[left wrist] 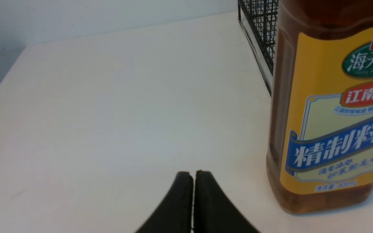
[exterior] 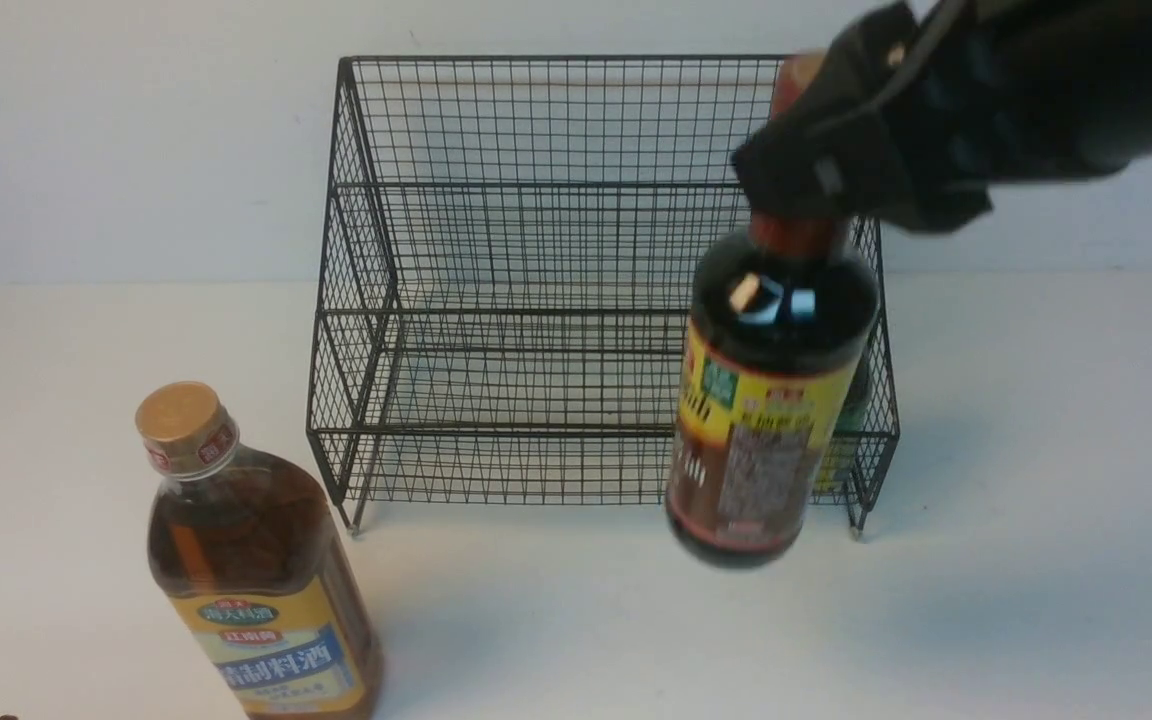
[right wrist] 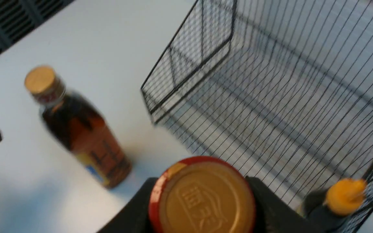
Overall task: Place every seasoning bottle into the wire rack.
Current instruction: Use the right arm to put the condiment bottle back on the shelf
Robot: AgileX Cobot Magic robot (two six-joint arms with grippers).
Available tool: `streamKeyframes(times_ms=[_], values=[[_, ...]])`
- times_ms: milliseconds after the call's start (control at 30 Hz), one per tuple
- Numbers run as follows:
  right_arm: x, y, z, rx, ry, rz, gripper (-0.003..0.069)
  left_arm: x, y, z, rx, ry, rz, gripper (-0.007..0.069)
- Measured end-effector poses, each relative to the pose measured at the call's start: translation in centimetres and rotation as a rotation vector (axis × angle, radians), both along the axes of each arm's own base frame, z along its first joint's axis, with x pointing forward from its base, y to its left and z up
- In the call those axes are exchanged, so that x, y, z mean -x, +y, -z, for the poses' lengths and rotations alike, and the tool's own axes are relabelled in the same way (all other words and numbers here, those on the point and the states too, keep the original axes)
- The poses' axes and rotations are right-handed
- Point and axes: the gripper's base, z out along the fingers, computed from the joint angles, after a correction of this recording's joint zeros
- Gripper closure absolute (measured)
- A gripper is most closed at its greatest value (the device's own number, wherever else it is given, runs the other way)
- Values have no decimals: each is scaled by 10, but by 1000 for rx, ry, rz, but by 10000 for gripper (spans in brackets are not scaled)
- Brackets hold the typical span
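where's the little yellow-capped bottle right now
The small yellow-capped bottle stands inside the wire rack, at its lower tier's right end, mostly hidden in the front view behind the slim dark bottle.

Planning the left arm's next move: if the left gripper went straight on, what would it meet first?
Probably nothing nearby: the left gripper points along the table toward the wall; the amber bottle stands aside.
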Motion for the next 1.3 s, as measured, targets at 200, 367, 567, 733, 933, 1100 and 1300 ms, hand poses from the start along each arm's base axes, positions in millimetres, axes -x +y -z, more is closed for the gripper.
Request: streamKeyframes(times_ms=[200,367,567,733,933,1100,1300], values=[[-10,-9,-42,-95,-334,78,364,0,0,0,0,0,0,633],[-17,-8,-50,-148,-416,133,365,0,0,0,0,0,0,633],[-50,11,-35,-130,-460,228,367,0,0,0,0,0,0,633],[-80,17,-25,-187,-472,272,367,0,0,0,0,0,0,633],[-115,2,-13,-238,-449,358,367,0,0,0,0,0,0,633],[-144,-16,0,-263,-413,430,367,0,0,0,0,0,0,633],[-177,-26,30,-270,-300,507,367,0,0,0,0,0,0,633]])
